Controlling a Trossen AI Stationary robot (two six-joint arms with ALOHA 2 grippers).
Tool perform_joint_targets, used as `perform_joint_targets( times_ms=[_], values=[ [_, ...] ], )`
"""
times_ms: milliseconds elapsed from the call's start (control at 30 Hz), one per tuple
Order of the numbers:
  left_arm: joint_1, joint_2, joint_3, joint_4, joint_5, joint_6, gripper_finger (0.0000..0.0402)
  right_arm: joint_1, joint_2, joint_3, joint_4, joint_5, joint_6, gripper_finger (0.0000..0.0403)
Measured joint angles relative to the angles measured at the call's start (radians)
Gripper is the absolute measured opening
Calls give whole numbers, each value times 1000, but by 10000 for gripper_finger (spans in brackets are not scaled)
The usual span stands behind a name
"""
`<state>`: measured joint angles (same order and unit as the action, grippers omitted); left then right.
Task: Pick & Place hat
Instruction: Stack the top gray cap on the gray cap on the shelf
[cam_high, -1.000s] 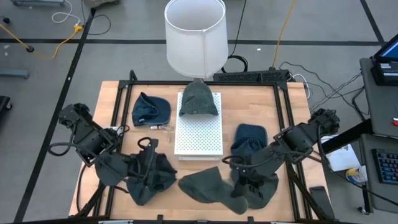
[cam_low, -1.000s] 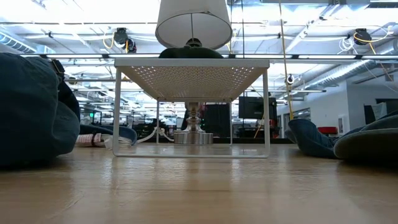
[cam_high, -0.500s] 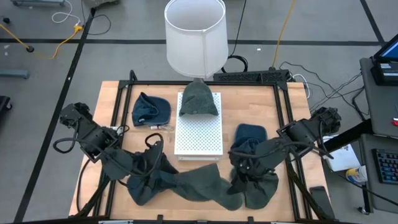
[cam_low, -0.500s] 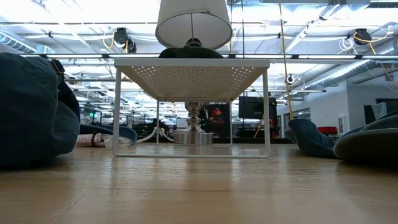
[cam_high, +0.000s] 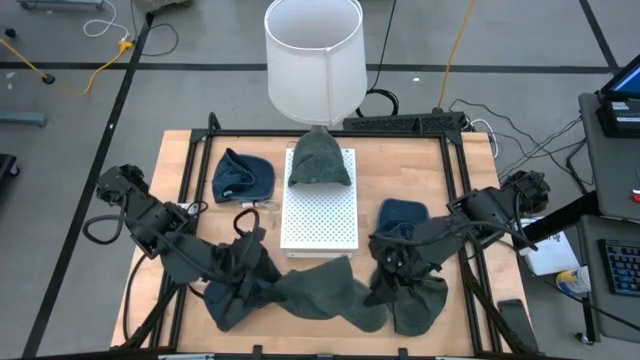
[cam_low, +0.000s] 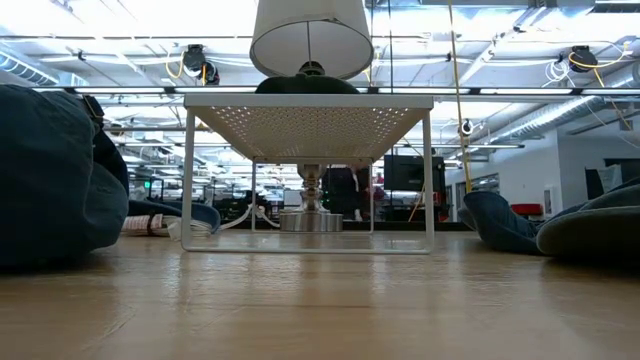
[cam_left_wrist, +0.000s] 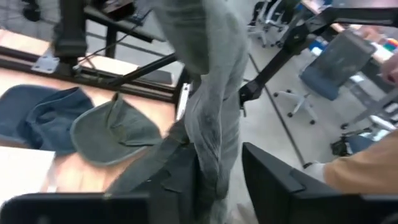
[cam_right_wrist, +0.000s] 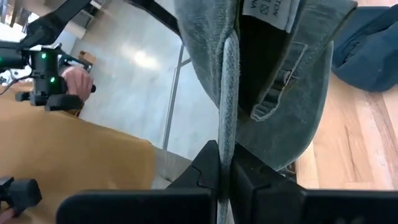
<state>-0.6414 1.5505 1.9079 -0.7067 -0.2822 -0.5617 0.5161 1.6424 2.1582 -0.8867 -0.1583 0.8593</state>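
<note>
Wooden table (cam_high: 420, 180) carries a white perforated rack (cam_high: 320, 210) at centre; lamp shade (cam_high: 313, 58) at 12 o'clock. Grey-green hat (cam_high: 325, 293) hangs stretched between both grippers near the 6 o'clock edge. Left gripper (cam_high: 250, 272), at 7 o'clock, is closing on one end of it; right gripper (cam_high: 385, 268), at 5 o'clock, is clenched on the other end. Blue hat (cam_high: 243, 177) lies at 10 o'clock.

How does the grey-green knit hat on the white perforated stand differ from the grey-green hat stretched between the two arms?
The grey-green knit hat on the white perforated stand lies compact and rounded, untouched; the grey-green hat between the arms is pulled long and flat. The first rests raised on the white perforated stand; the second is gripped by the right pincer, the left pincer still closing on it. Both look alike in colour.
</note>
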Motion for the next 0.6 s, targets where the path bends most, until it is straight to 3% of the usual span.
perform_joint_targets(
  times_ms=[200, 400, 600],
  values=[
    [13, 0, 0, 21, 89, -9, 25, -8, -1, 0, 0, 0, 18, 27],
    [15, 0, 0, 22, 103, -15, 25, -24, -4, 0, -21, 9, -67, 27],
    [6, -22, 0, 28, 86, 1, 24, -53, -47, 0, -218, 90, -91, 54]
  ],
)
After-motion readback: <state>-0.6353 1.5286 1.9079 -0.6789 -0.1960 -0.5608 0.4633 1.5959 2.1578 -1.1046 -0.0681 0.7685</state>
